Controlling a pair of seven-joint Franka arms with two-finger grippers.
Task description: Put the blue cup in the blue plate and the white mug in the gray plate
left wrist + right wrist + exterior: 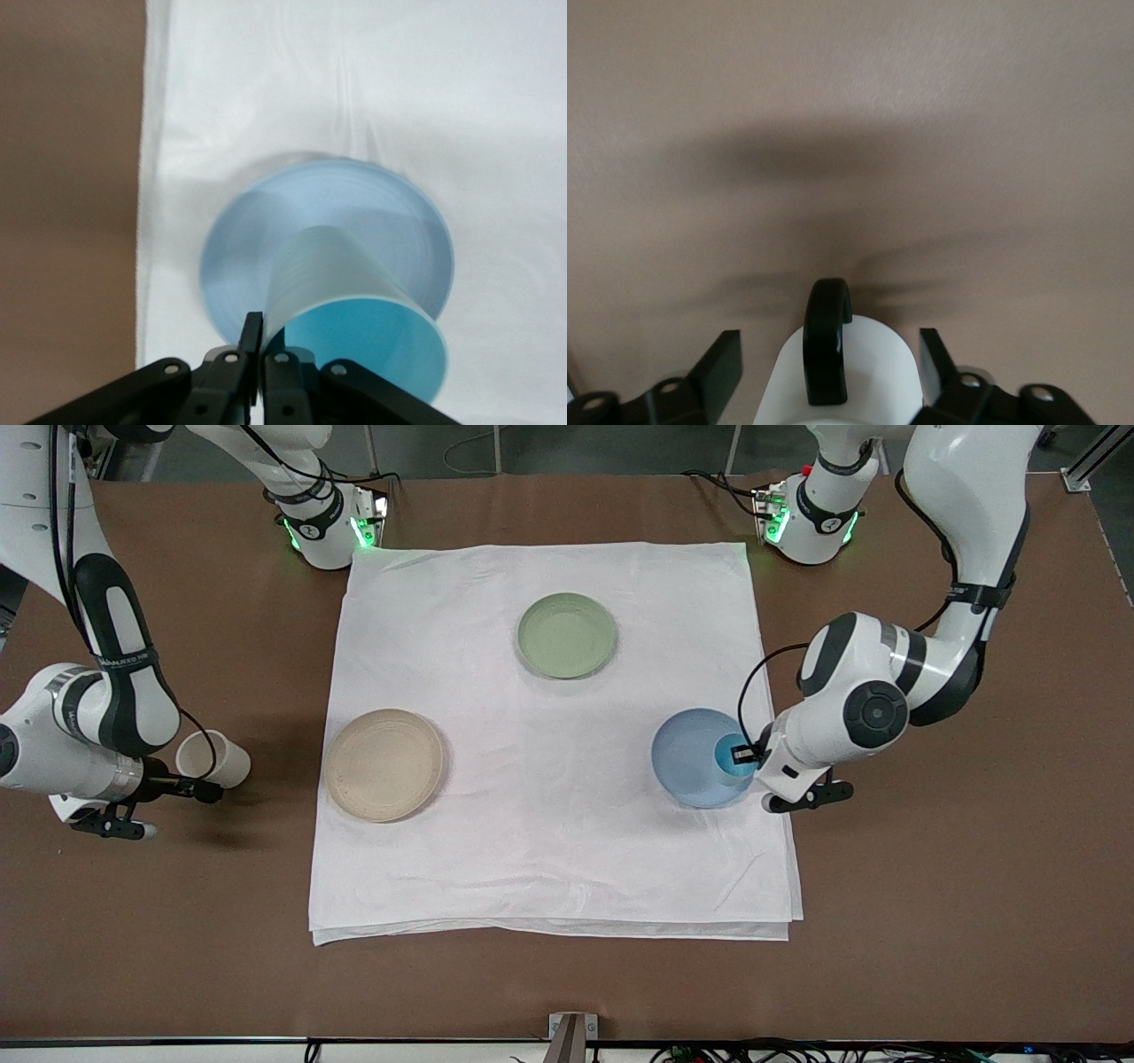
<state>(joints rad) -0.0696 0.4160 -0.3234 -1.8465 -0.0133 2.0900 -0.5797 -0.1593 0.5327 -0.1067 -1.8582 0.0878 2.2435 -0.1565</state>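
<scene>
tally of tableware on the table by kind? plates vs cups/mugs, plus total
Plates: 3 — blue plate, gray plate, green plate
Cups/mugs: 2 — blue cup pinched by the rim in the left gripper over the blue plate; white mug between the right gripper fingers
Total: 5

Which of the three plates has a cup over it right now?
The blue plate, toward the left arm's end; the left gripper holds the blue cup over it. The beige and green plates carry nothing.

High front camera faces the robots; wrist cameras look down close (front shares both spots).
</scene>
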